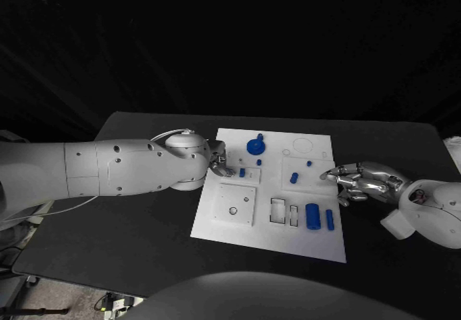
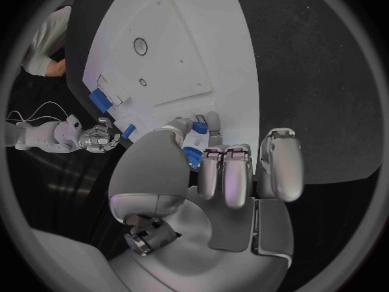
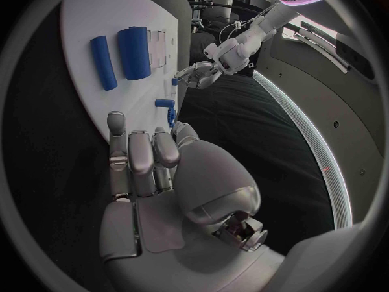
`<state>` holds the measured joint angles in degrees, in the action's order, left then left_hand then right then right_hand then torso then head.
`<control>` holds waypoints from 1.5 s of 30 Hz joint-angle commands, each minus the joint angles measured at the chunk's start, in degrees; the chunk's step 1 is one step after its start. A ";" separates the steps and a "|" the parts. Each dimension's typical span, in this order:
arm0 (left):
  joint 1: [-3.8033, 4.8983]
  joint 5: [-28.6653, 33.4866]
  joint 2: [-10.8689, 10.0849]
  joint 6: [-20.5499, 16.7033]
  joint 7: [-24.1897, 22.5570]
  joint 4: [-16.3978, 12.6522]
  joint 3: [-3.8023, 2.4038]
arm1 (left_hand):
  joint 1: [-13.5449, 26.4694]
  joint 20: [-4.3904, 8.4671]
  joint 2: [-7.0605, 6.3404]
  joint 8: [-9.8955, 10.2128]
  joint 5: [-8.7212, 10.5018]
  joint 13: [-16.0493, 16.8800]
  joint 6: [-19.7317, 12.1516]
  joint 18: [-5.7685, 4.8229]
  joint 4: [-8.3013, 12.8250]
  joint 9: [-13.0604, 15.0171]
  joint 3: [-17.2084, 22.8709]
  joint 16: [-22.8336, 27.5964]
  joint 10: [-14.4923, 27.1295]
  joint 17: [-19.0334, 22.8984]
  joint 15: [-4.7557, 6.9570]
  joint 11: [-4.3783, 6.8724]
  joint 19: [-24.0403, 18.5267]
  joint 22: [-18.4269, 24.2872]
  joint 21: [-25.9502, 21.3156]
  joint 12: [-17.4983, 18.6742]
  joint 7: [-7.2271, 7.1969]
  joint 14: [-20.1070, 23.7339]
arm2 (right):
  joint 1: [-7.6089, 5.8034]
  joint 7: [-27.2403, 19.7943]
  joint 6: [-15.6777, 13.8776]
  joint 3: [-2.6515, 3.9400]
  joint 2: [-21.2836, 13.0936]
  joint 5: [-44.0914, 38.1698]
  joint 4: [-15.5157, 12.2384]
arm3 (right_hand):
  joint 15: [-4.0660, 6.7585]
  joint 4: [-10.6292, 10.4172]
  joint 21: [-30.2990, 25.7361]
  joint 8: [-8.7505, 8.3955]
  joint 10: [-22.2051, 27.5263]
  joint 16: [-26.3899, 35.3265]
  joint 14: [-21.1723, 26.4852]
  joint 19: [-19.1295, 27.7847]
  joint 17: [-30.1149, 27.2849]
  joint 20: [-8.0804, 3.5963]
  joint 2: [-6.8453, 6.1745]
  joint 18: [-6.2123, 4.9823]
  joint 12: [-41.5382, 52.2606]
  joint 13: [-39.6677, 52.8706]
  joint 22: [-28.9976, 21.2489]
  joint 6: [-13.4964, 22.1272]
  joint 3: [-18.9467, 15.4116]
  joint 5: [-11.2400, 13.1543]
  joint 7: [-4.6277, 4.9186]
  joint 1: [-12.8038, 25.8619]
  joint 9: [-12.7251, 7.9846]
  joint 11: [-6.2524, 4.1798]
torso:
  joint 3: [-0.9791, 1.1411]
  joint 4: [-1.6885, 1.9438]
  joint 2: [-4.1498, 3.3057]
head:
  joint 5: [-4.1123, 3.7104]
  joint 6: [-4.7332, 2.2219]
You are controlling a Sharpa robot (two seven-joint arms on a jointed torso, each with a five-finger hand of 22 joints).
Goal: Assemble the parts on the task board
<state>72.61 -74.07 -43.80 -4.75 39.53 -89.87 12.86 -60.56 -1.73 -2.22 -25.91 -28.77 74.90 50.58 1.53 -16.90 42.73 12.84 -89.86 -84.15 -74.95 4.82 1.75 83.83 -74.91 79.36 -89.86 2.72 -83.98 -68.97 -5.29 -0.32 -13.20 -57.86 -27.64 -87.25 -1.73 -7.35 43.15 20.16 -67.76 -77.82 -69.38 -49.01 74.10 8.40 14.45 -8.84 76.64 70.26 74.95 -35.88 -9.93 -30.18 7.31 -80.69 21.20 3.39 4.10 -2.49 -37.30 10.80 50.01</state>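
On the black tabletop (image 1: pixel 144 227), the white task board (image 1: pixel 245 230) is worked at its left edge, where a small blue part (image 2: pixel 194 150) stands beside the left robot hand (image 1: pixel 217 162) and apparently awaits careful seating in a nearby slot, while the right robot hand (image 1: pixel 362 182), curled, holds nothing at the board's right edge.

White task board (image 1: pixel 252 227), blue parts (image 1: pixel 313 215), black table (image 1: pixel 134 240), silver left robot hand (image 1: pixel 219 162).
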 commanded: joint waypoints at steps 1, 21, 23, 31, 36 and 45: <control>-0.42 0.64 0.02 1.39 2.34 0.27 0.36 | 1.03 -0.27 0.27 0.21 -0.41 14.99 0.27 0.87 -0.03 -0.43 0.44 -0.14 -5.73 -15.05 -0.30 0.05 1.01 -11.91 -0.42 0.06 0.12 -6.02 | 0.05 -0.18 1.21 -0.01 0.04 -0.04 -0.04 | -0.05 0.03 -0.18 -0.19 0.45 -0.12 0.32 0.54 -0.05 -0.01 -0.04 -0.54 -0.25 -0.08 2.53 -0.54 0.42 -0.42 0.06 -0.64 -0.08 0.01 | -0.01 -0.01 -0.02 | -0.03 -0.01; -0.42 0.61 0.30 0.90 0.79 0.50 0.36 | -0.97 0.10 -1.29 -0.72 -1.18 14.53 1.12 0.96 0.41 0.22 2.13 -0.14 -5.22 -15.05 0.19 0.77 0.82 -11.82 -0.85 0.87 -0.78 -6.02 | 0.32 -0.09 1.36 -0.01 0.13 -0.04 0.10 | -0.03 0.35 -0.23 -0.17 0.54 -0.12 0.36 0.67 -0.09 -0.03 -0.12 -0.56 -0.30 -0.17 2.51 -0.77 1.03 -0.69 0.02 -0.82 -0.13 -0.02 | 0.01 -0.02 -0.02 | 0.02 -0.01; -0.42 0.61 0.31 0.96 0.70 0.54 0.36 | -1.99 0.18 -1.74 -0.81 -1.72 14.27 1.02 0.99 0.50 0.34 2.56 -0.14 -4.94 -15.05 0.25 0.82 0.76 -11.78 -0.98 1.32 -0.85 -6.02 | 0.38 -0.10 1.36 -0.01 0.13 -0.04 0.12 | -0.03 0.43 -0.20 -0.18 0.55 -0.12 0.37 0.66 -0.10 -0.03 -0.14 -0.56 -0.31 -0.18 2.52 -0.79 1.17 -0.75 0.02 -0.86 -0.14 -0.02 | 0.01 -0.02 -0.02 | 0.05 -0.01; -0.42 1.01 0.34 0.23 -0.52 0.72 0.36 | -4.87 0.35 -2.29 -1.63 -4.30 14.07 1.25 1.01 0.53 1.02 4.31 -0.14 -4.73 -15.05 0.40 1.05 0.66 -11.76 -1.15 1.64 -1.13 -6.02 | 0.54 -0.02 1.42 -0.01 0.12 -0.04 0.14 | 0.01 0.95 -0.18 -0.28 0.68 -0.13 0.43 0.76 -0.14 -0.06 -0.31 -0.57 -0.39 -0.31 2.51 -0.86 2.06 -1.01 0.05 -1.13 -0.25 -0.04 | -0.01 -0.01 -0.01 | -0.01 -0.01; -0.42 1.69 0.30 -0.81 -1.87 0.77 0.36 | -7.63 0.71 -2.89 -2.85 9.62 14.22 1.14 0.99 0.25 1.99 13.59 -0.14 -4.89 -15.05 0.67 1.35 0.64 -11.80 -1.04 1.37 -1.51 -6.02 | 0.58 0.04 1.43 -0.01 0.10 -0.04 0.15 | 0.03 1.43 -0.13 -0.36 0.75 -0.14 0.46 0.83 -0.18 -0.08 -0.52 -0.58 -0.43 -0.39 2.51 -0.94 2.95 -1.04 0.07 -1.30 -0.34 -0.05 | 0.00 0.01 0.01 | 0.00 -0.01; -0.42 3.09 -0.10 -3.70 -5.07 0.40 0.36 | -6.44 0.74 -7.49 -6.95 12.25 14.71 2.59 0.91 1.11 4.60 25.77 -0.14 -5.44 -15.05 0.80 1.59 0.76 -11.90 -0.58 0.51 -1.83 -6.02 | 0.61 0.18 1.46 -0.01 0.03 -0.04 0.13 | 0.02 2.53 0.02 -0.61 0.93 -0.13 0.67 1.14 -0.35 -0.11 -1.35 -0.58 -0.52 -0.63 2.48 -1.15 6.09 -0.04 0.13 -1.07 -0.60 -0.01 | -0.02 0.00 0.00 | -0.05 -0.01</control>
<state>72.23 -72.51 -43.92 -6.86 36.87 -89.27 13.21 -67.22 -1.40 -9.23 -32.53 -16.72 74.90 51.94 1.52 -19.00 47.04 35.22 -89.86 -84.06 -74.92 5.23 2.92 83.93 -74.90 78.43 -89.20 1.80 -83.98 -68.42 -5.06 -0.01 -13.20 -57.84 -27.63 -87.06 -1.73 -4.83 43.15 19.87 -67.35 -77.82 -68.96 -48.18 73.85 8.40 13.70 -8.84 76.30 69.65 74.92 -36.65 -4.07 -30.39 7.35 -81.90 20.64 3.40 4.09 -2.48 -37.31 10.78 50.00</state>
